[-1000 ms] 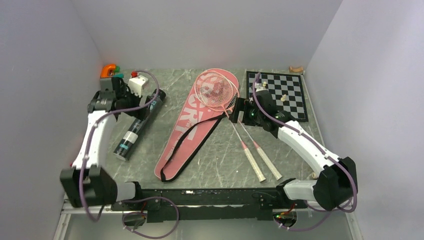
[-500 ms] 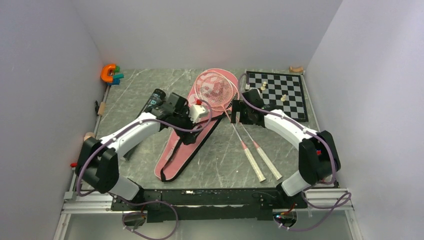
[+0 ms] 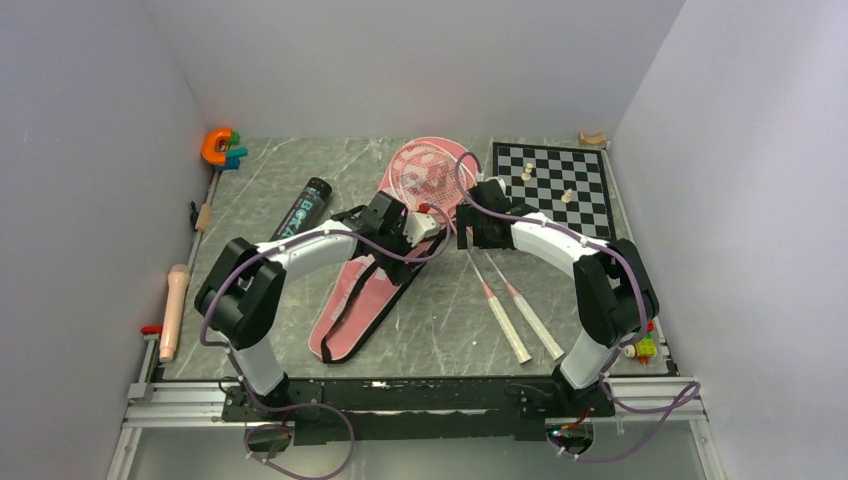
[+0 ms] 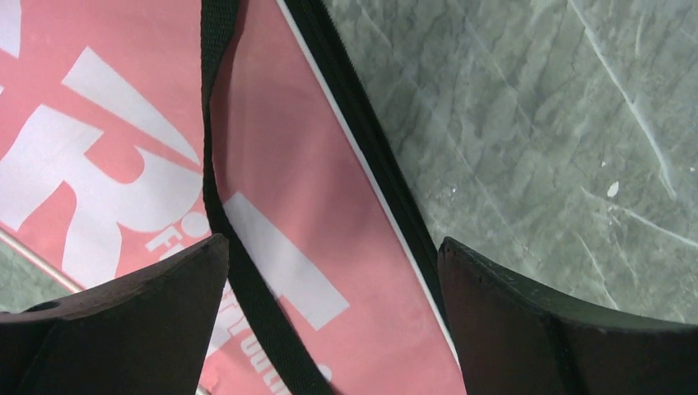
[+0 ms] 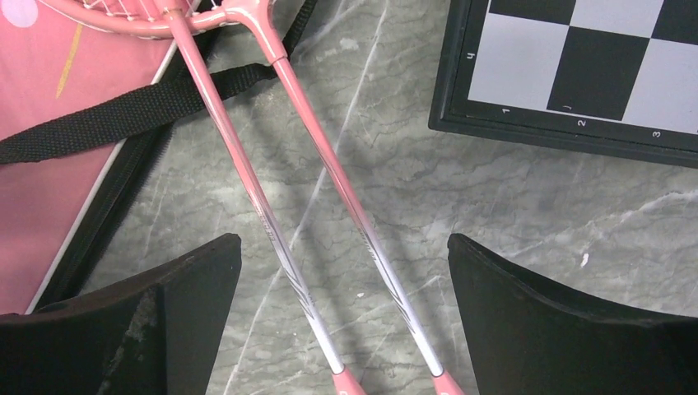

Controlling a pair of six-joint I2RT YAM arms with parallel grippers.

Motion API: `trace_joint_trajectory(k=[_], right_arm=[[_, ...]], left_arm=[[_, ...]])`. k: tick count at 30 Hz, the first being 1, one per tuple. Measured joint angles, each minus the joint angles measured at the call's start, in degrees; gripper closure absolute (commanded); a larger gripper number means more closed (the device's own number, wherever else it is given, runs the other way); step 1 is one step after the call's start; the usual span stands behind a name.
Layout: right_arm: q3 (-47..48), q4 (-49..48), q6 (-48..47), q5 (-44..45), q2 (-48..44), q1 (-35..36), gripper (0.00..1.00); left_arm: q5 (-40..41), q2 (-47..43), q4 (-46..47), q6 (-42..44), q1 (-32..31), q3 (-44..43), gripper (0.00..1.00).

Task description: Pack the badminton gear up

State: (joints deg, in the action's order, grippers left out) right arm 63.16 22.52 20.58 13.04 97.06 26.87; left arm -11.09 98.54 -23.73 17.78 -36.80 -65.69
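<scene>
The pink "SPORT" bag [image 3: 345, 310] lies diagonally mid-table with its black strap [image 4: 216, 123] across it. Two pink-and-white rackets rest with their heads [image 3: 425, 175] on the bag's far end and their handles [image 3: 520, 330] toward the near edge. My left gripper [image 3: 432, 243] is open and empty, low over the bag's right edge [image 4: 333, 243]. My right gripper [image 3: 480, 243] is open and empty above both racket shafts [image 5: 344, 239]. The black tube [image 3: 303, 208] lies left of the bag, partly behind my left arm. No shuttlecocks are in view.
The chessboard [image 3: 565, 185] with pale pieces sits at the back right, its corner close to the shafts [image 5: 576, 66]. An orange and teal toy [image 3: 220, 147] is in the back left corner. A beige cylinder [image 3: 173, 310] lies along the left rail. Walls enclose three sides.
My left arm has swung from the back left corner across to the middle of the bag. My right arm has folded in, its gripper staying over the racket shafts.
</scene>
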Motion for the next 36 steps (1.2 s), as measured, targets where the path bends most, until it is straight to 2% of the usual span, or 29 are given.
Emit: trace_joint_trajectory(k=[5, 12, 20, 22, 30, 34, 36], right_arm=[[-0.13, -1.29, 0.44, 0.0, -0.04, 0.0, 0.0], [-2.84, -3.26, 2.8, 0.15, -2.78, 0.0, 0.03], [-5.97, -5.46, 4.79, -0.07, -7.1, 0.0, 0.07], [-6.78, -5.9, 5.22, -0.13, -8.0, 0.0, 0.08], [-8.59, -6.32, 5.97, -0.33, -9.75, 0.0, 0.09], [-8.59, -6.32, 6.03, -0.35, -9.84, 0.0, 0.09], [-8.59, -6.29, 6.08, -0.46, -10.08, 0.0, 0.1]], left_arm=[[0.17, 2.86, 1.4, -0.13, -1.07, -0.98, 0.02], [0.28, 6.1, 1.79, 0.02, -1.44, -1.07, 0.16], [0.09, 9.92, -0.22, 1.01, -1.25, -6.08, 0.64], [-0.68, 10.1, -0.7, 1.07, -1.22, -6.36, 0.72], [-1.73, 10.1, -1.38, 0.72, -0.94, -6.36, 0.79], [-1.6, 10.12, -1.51, 0.09, -0.9, -6.36, 0.98], [-1.46, 10.12, -1.49, -0.42, -0.9, -6.36, 1.0]])
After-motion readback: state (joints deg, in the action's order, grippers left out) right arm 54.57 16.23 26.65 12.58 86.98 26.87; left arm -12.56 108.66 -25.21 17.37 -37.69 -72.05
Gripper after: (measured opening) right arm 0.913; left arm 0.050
